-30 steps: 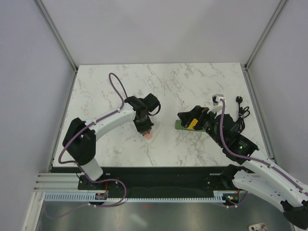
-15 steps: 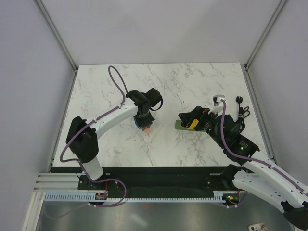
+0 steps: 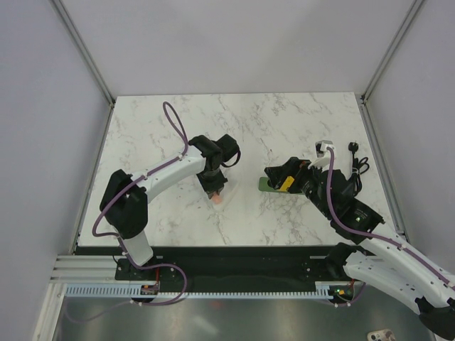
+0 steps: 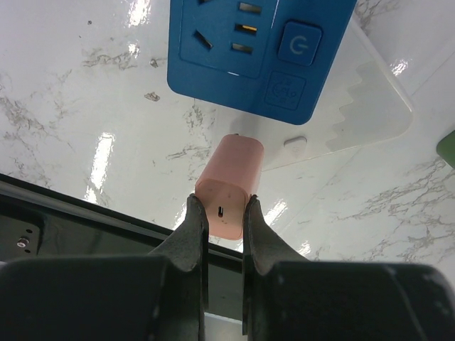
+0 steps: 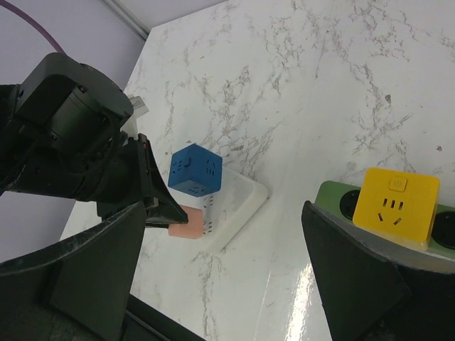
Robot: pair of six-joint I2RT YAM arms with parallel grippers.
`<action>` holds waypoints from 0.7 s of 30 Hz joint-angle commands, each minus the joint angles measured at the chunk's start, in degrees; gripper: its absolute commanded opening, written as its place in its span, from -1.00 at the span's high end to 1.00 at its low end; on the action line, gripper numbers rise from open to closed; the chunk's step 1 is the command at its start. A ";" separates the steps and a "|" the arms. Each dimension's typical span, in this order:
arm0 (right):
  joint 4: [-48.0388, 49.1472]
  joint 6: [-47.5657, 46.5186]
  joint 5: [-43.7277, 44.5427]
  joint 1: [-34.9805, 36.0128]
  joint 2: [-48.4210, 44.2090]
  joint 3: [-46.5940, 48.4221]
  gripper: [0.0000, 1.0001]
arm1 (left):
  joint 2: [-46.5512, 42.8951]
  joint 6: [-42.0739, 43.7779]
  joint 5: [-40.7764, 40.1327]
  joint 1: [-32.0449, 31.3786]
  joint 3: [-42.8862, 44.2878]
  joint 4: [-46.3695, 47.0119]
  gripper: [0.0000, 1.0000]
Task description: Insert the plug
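The yellow plug (image 5: 396, 206) sits on top of the dark green socket strip (image 5: 334, 197), also seen from above (image 3: 287, 183). My right gripper (image 5: 222, 213) is open wide and empty, hovering beside that strip (image 3: 264, 185); the plug lies just outside its right finger (image 5: 355, 270). My left gripper (image 4: 222, 213) is shut on a pink plug block (image 4: 231, 177) at the near end of a white socket strip (image 4: 370, 106). A blue cube (image 4: 256, 50) stands on that white strip. From above, the left gripper (image 3: 215, 192) is left of centre.
A black plug with a thin cord (image 3: 355, 160) lies at the right of the table. The black rail at the table's near edge (image 4: 85, 213) runs just below the left gripper.
My left gripper, with the pink block in it, shifted slightly away and came back toward the near edge. The right arm has hardly moved.
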 commanded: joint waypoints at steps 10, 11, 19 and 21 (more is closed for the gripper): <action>0.28 -1.09 1.98 -0.09 -0.98 0.22 -0.96 | 1.92 -3.33 0.98 -0.31 0.60 -0.26 0.96; 0.37 -1.18 1.98 -0.09 -0.98 0.14 -0.96 | 1.92 -3.33 1.07 -0.31 0.60 -0.26 0.96; 0.28 -1.35 2.24 -0.09 -0.81 0.14 -0.96 | 2.19 -2.89 1.24 -0.92 1.30 0.27 0.95; 0.28 -1.44 2.33 -0.09 -0.72 0.05 -0.96 | 2.19 -2.89 1.24 -1.10 1.65 0.27 0.96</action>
